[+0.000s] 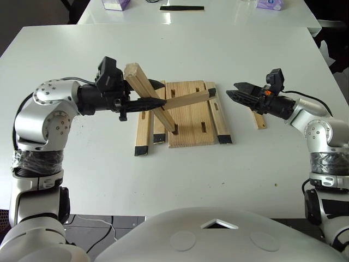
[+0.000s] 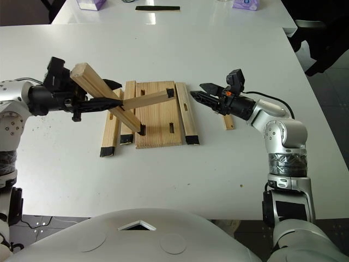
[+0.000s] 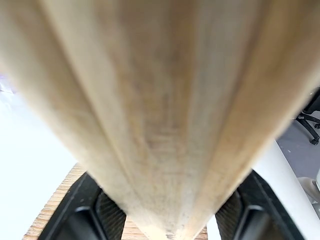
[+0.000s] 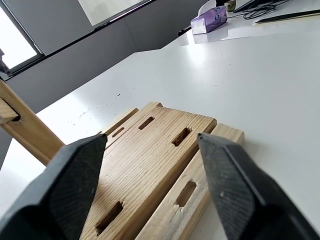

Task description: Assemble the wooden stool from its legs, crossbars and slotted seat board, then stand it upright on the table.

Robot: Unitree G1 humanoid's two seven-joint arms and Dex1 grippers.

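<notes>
**Tilted leg in the left jaws; crossbar end faces the open right jaws**

The board (image 1: 191,123) lies flat on the table (image 1: 245,180), slots up, with spare legs (image 1: 143,131) laid flat along both of its sides. At a slot towards the board's near-left corner, the dark-capped foot of a leg (image 1: 143,82) is set down; whether it is seated in the slot cannot be told. From there the leg's long axis rises away and out past the board's left side, well off upright. The leg is gripped about mid-length by the left gripper (image 1: 155,102), its fingers (image 3: 107,215) closed on either side of the wood. A crossbar (image 1: 188,100) appears to be joined to the leg at that height and is carried above the board's far half towards its right edge. Just off that edge the right gripper (image 1: 233,90) is held, jaws spread wide and empty, facing the crossbar's free end across a short gap. The right arm is judged the nearer for steadying that end when the leg is brought upright.
</notes>
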